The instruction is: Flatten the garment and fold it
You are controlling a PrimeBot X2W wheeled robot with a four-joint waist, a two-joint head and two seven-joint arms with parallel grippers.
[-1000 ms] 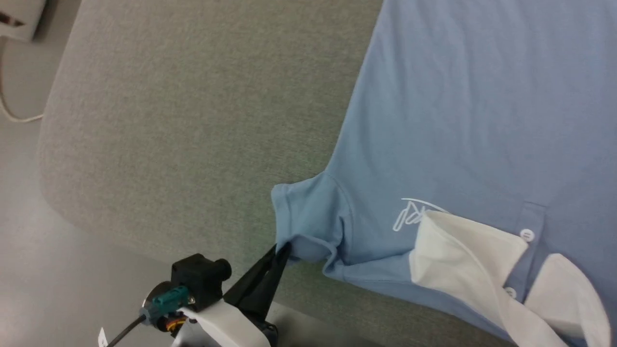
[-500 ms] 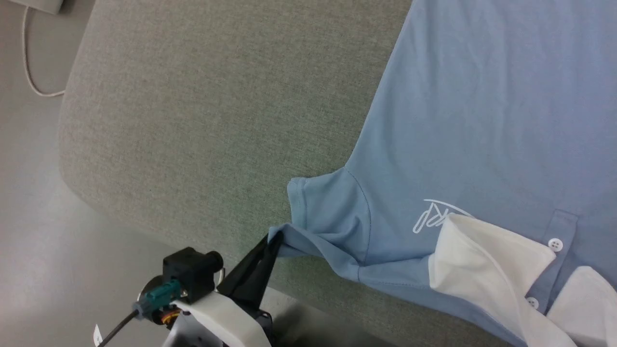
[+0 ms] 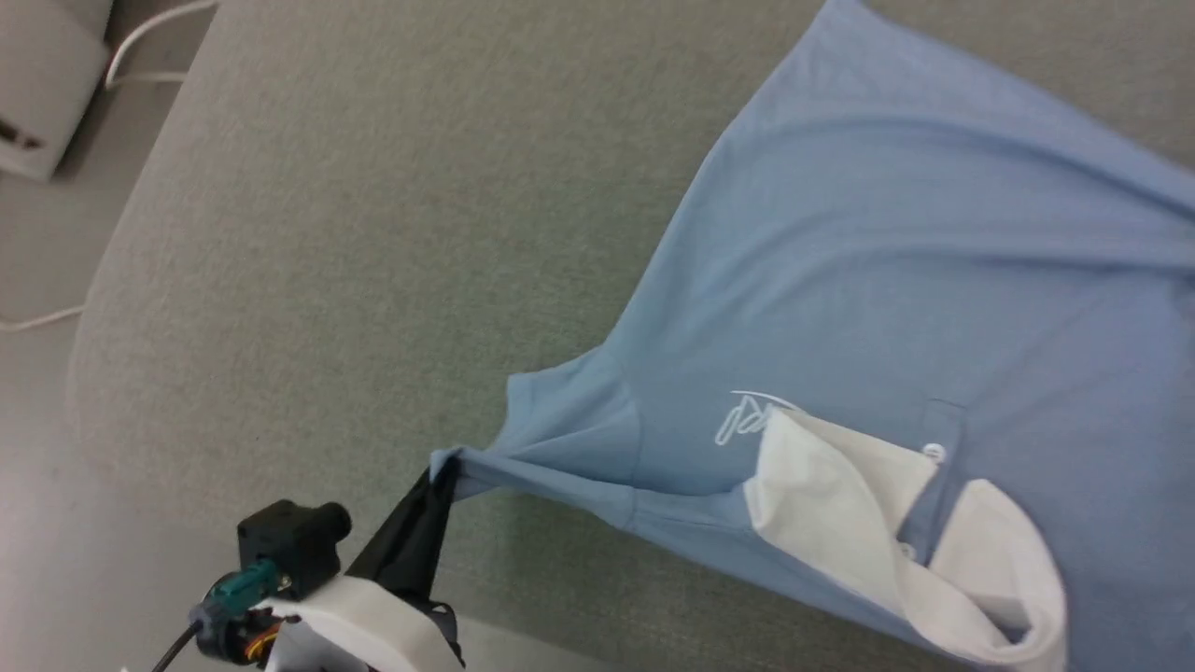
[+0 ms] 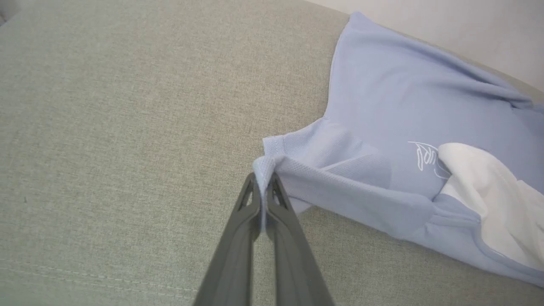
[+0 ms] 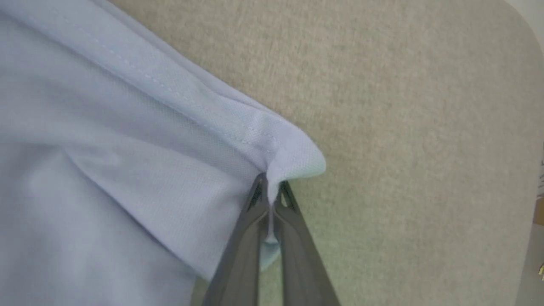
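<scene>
Lying face up on the bench [image 3: 327,233], whose cover is a grey-green woven cloth with a rounded corner, the garment [image 3: 887,280] is a single light blue polo shirt of fine piqué knit, spread toward the right of the head view with long soft ripples across its body. Its white collar [image 3: 840,504] stands open and crumpled in two flaps, and one small white button [image 3: 934,453] shows plainly on the blue placket [image 3: 943,420]. A thin white logo [image 3: 747,415] in looping script sits on the chest beside the collar; its letters are too small to read. The left jaws are closed on the corner of the short sleeve [image 3: 569,420], pinching the double-stitched cuff so that the fabric stretches in a taut ridge toward the shoulder; in the left wrist view the two long dark fingers [image 4: 238,238] meet with the cloth between them. The right jaws are likewise clamped on a stitched hem fold of the garment, their two grey fingers [image 5: 242,255] pressed together. On the pale floor [image 3: 37,392] beyond the bench lie one white cable [image 3: 149,28] and one pale box [image 3: 37,93].
</scene>
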